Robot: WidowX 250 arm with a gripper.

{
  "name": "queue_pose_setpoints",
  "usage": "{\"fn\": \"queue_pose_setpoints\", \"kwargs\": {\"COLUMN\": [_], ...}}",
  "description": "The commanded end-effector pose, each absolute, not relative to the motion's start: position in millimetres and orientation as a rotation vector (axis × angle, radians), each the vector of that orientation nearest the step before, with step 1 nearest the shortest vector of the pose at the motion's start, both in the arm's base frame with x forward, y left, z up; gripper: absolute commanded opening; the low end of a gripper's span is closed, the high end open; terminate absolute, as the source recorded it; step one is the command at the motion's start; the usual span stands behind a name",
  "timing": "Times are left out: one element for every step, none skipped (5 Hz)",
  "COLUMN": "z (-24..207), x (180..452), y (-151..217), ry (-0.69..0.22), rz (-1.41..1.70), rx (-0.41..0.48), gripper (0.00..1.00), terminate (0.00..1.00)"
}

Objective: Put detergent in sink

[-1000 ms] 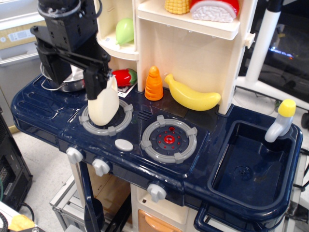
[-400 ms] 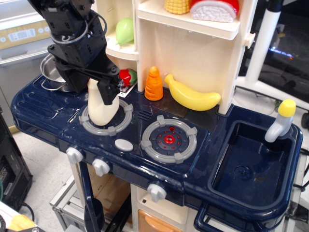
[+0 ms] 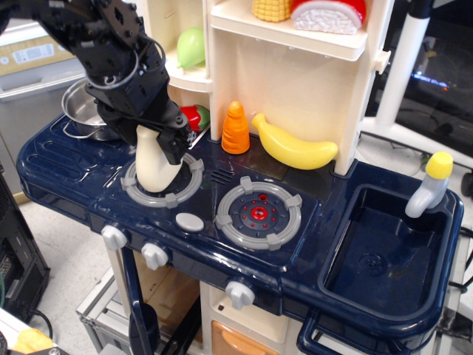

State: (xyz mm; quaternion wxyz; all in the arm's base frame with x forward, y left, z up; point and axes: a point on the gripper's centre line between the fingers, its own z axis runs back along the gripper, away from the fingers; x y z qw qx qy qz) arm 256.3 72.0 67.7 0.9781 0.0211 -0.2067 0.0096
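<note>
My pincer (image 3: 164, 142) pinches the detergent (image 3: 153, 167) at its narrow neck, base on the left burner (image 3: 162, 183). I judge slippage likely crossing to the sink (image 3: 384, 259); the banana (image 3: 294, 148) is close by.

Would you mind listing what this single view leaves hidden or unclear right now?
- Detergent: its narrow top is covered by the gripper, so whether the gripper is shut on it cannot be told.
- Steel pot: largely hidden behind the arm.
- Left burner: its centre is covered by the detergent.
- Sink: near inner wall hidden behind its rim.
</note>
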Motion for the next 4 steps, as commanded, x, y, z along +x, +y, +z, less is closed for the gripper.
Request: {"fn": "queue_pose_setpoints", "kwargs": {"z": [78.7, 91.7, 112.9, 117.4], "x": [262.3, 263.7, 265.0, 264.9], "y": [63.0, 36.9, -8.7, -50.0], "ry": [-0.522, -0.464, -0.37, -0.326], "rz": [0.082, 0.115, 0.15, 0.214], "rx": [0.085, 0.044, -0.029, -0.134], "gripper": [0.0, 0.0, 0.0, 0.0], "terminate": [0.0, 0.0, 0.0, 0.0]}}
